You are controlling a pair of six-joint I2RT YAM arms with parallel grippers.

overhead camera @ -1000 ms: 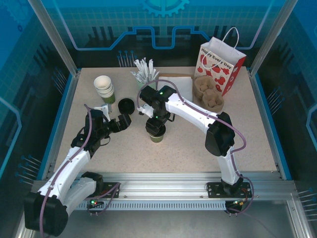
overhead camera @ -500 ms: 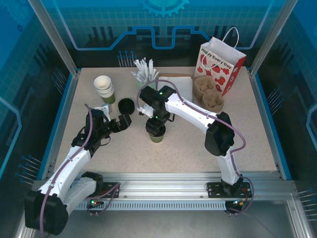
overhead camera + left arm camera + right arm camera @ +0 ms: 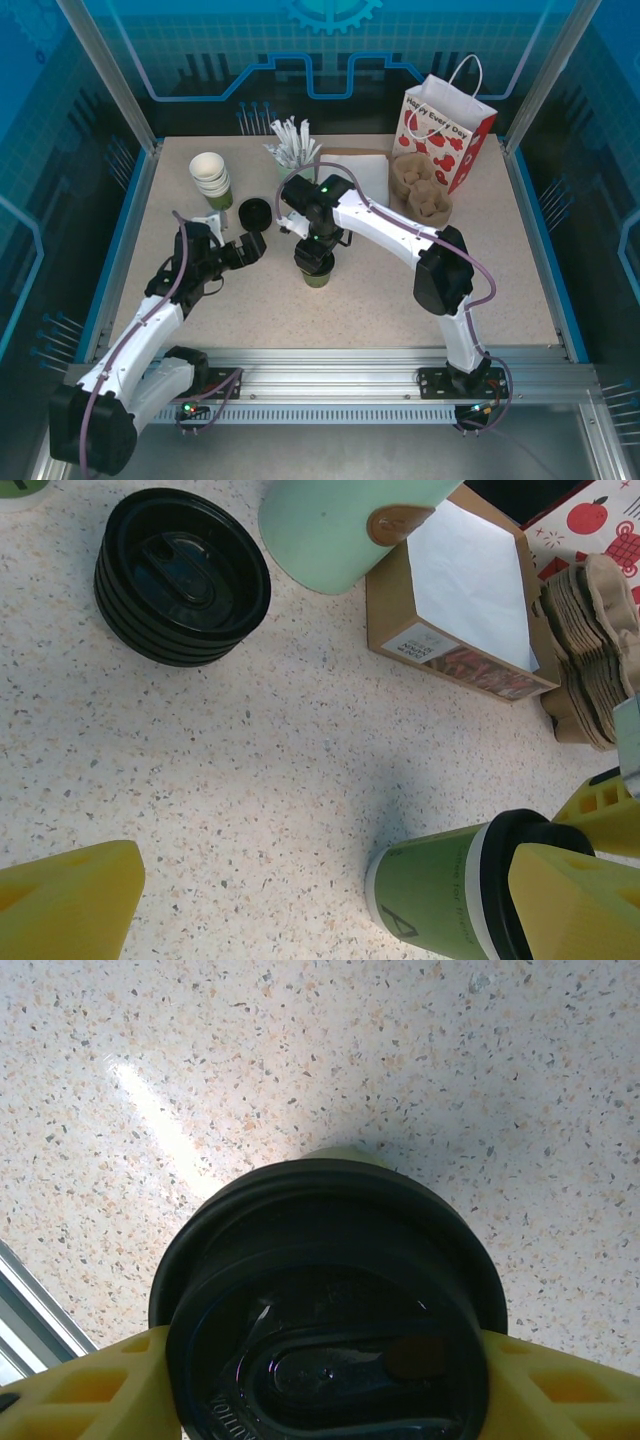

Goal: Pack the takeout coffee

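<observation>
takeout coffee [image 3: 318,272] capped but not bagged yet
The right fingers [image 3: 90,1400] pinch it mid-worktop [image 3: 500,290], the left fingers [image 3: 60,900] are spread nearby. The paper bag [image 3: 447,130] sits far right, so the actual packing's all left.

Bright, even overhead light; the takeout coffee [image 3: 432,900] casts a soft shadow on the bench [image 3: 250,780]; one glare streak in the right wrist view.

the right arm arches forward from its base with the wrist bent over, so its end effector [image 3: 316,250] points straight down. its yellow fingers [image 3: 85,1390] sit against both sides of the takeout coffee [image 3: 320,1250] at the lid (a grasp from above). just left of that end effector, the left arm reaches in low, and its end effector [image 3: 243,248] has its fingers [image 3: 65,900] spread wide apart.
</observation>
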